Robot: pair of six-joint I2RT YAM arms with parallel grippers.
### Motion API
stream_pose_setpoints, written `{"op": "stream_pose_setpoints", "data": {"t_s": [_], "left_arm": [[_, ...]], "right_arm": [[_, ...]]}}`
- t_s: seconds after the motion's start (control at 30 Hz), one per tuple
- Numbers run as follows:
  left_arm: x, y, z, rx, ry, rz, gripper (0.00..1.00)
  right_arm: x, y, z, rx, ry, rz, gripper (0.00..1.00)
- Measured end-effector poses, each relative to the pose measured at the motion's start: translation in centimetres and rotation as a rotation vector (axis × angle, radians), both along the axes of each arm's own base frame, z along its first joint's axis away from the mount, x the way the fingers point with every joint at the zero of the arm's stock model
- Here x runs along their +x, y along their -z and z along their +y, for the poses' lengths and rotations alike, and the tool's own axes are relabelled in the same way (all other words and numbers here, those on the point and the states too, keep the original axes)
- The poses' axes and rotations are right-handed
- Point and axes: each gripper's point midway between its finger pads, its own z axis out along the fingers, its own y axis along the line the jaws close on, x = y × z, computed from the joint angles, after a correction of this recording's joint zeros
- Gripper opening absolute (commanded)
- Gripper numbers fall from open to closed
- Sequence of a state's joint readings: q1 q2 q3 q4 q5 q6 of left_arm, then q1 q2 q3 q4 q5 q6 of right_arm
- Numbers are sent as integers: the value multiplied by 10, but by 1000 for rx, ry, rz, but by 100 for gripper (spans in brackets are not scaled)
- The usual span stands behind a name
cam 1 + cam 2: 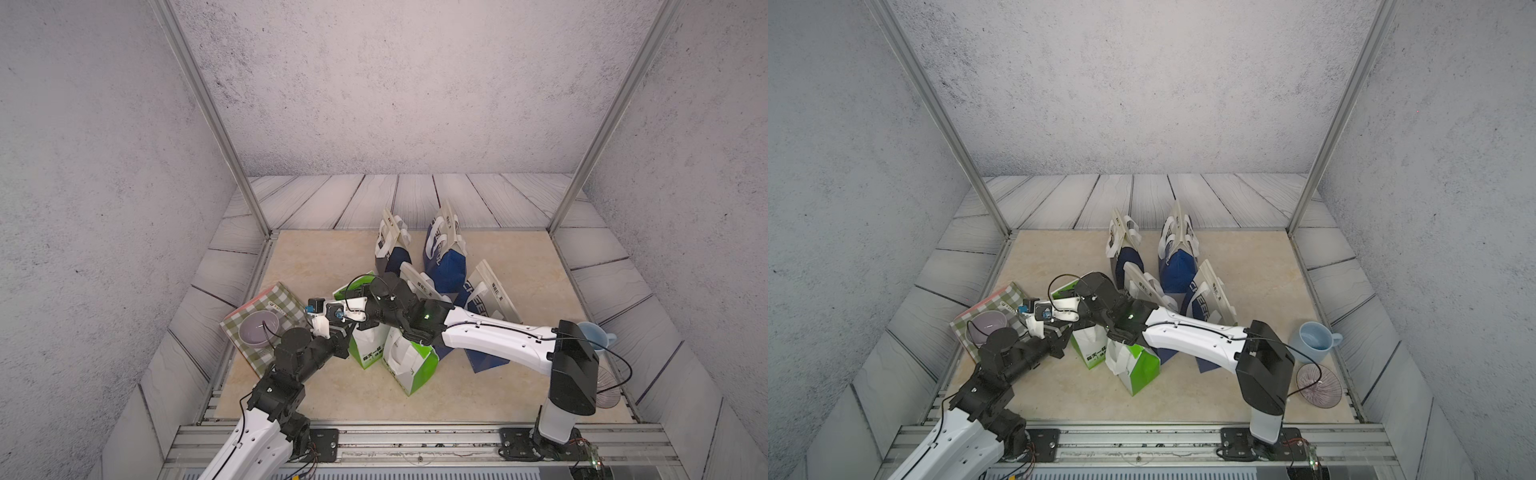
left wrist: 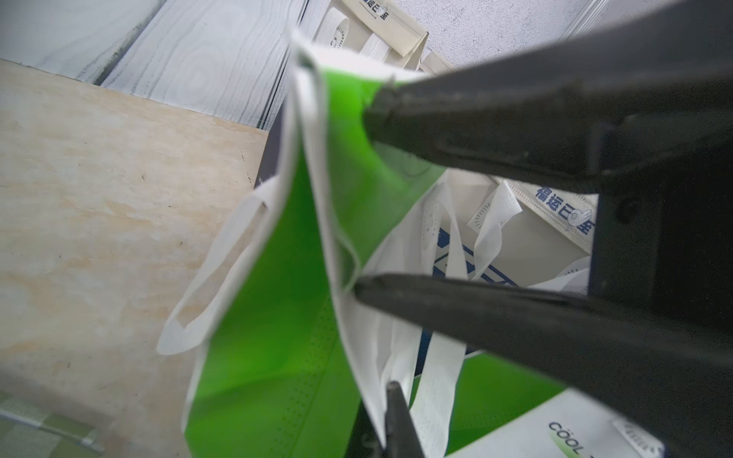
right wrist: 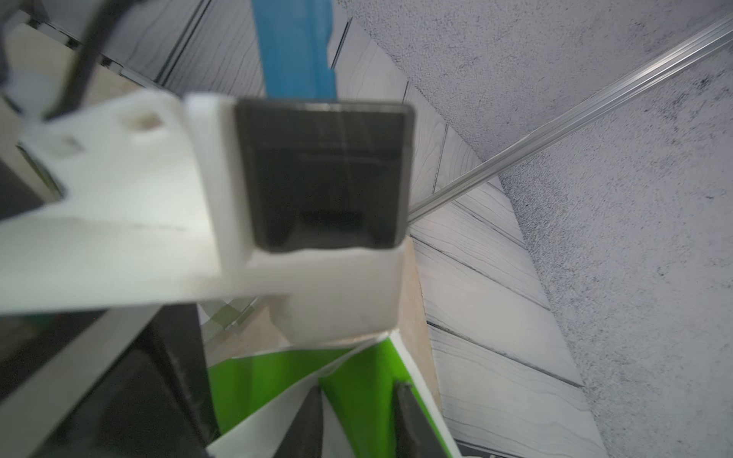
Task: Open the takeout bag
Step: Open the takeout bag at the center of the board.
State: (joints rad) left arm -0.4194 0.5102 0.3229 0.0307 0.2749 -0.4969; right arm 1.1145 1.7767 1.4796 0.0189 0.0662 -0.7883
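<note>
Top views both put the green takeout bag (image 1: 371, 353) upright near the front middle of the tabletop (image 1: 332, 257). It stands just beside a second green bag (image 1: 411, 368), with blue bags (image 1: 446, 270) crowded behind it. The left arm (image 1: 299, 357) and right arm (image 1: 498, 336) meet over its mouth. In the left wrist view your left gripper (image 2: 361, 200) pinches the bag's top edge, with green wall and white rim caught between its fingers (image 2: 496, 131). In the right wrist view the right gripper (image 3: 357, 386) has its fingers (image 3: 307, 424) spread. Another green wall lies between them, not visibly pressed.

Your biggest risk, I judge, is the whole bag. It looks light and soft, so a sideways pull may drag or tip it into its neighbours instead of parting the mouth. Next come the wrists: the left camera mount (image 3: 119, 198) fills the right wrist view, so a careless spread could knock them together. Smallest is the grip. The right fingers might close on a white handle loop (image 2: 214, 277) or on both walls, and thin fabric can slip.

Around you stand grey textured walls (image 1: 374, 83), aluminium posts (image 1: 212, 120) and pale plank-look panels (image 1: 374, 199). The tabletop is smooth, beige and stone-look. A checked board (image 1: 286, 301) with a bowl (image 1: 257, 330) lies beside the left arm. A blue cup (image 1: 1312, 340) and a glass dish (image 1: 1318, 386) sit by the right arm's base.
</note>
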Motion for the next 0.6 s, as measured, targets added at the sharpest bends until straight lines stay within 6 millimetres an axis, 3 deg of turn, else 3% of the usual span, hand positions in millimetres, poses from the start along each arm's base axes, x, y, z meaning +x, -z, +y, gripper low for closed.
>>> {"op": "stream_pose_setpoints", "data": {"t_s": [0.37, 0.6], "left_arm": [[0, -1, 0, -1, -2, -3, 0], [1, -1, 1, 0, -7, -3, 0]], "right_arm": [[3, -2, -1, -2, 28, -22, 1], [5, -4, 1, 14, 43, -2, 0]]}}
